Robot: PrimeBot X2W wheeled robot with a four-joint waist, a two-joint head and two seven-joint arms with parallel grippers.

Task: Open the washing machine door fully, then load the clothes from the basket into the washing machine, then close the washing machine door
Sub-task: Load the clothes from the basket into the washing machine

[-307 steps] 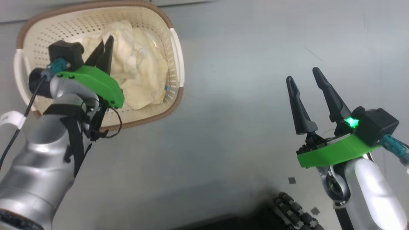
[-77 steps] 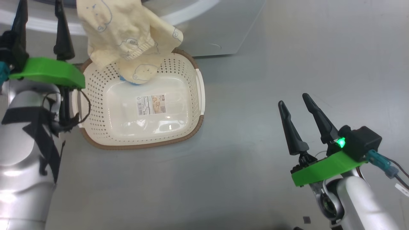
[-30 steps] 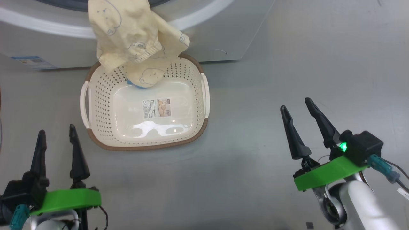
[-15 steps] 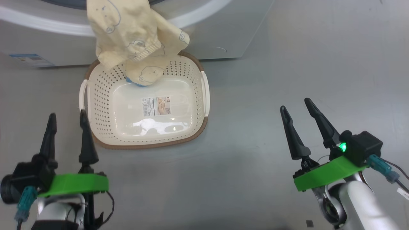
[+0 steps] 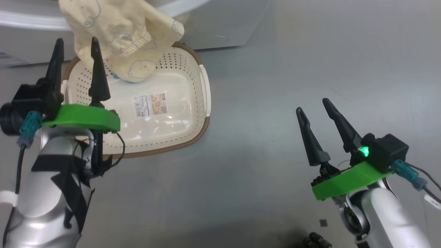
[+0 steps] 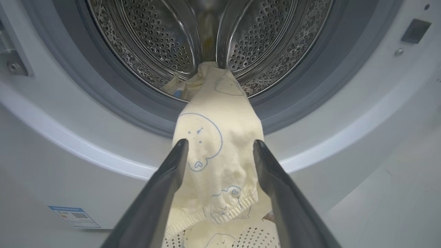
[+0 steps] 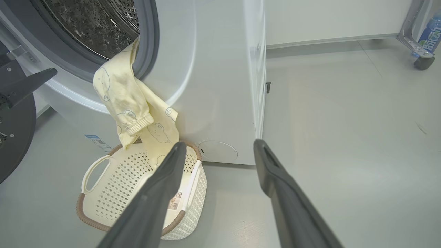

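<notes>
1. Movement first, on my left: the left jaws have climbed from low beside my body to the left rim of the small cream perforated plastic basket with a brown rim (image 5: 206,124). Their two long dark fingers (image 5: 99,77) stand spread apart, gripping nothing, pointing up at the cloth. My head has turned too, so part of the shift is the camera's.
2. The soft cream-yellow clothes with line-drawn bear prints (image 5: 117,24) hang as they did a second ago. One end is inside the shiny perforated steel drum (image 6: 155,38). The rest spills over the grey rubber ring (image 6: 113,100) and down the big white front-loading washing machine (image 6: 69,148), ending over the basket's far end.
3. The basket's floor is bare but for its label (image 5: 150,103), so I judge loading nearly done. This hanging piece needs pushing in before the door can shut, and my left jaws look lined up for it.
4. The right jaws hang open and empty over the grey floor (image 5: 262,69), well apart from the basket.
5. Hard to read: the washing machine door (image 7: 15,137) is, I think, the dark round slab cut by the right wrist view's left edge. How much cloth lies inside the drum, and whether its lowest end touches the basket, I cannot tell.
</notes>
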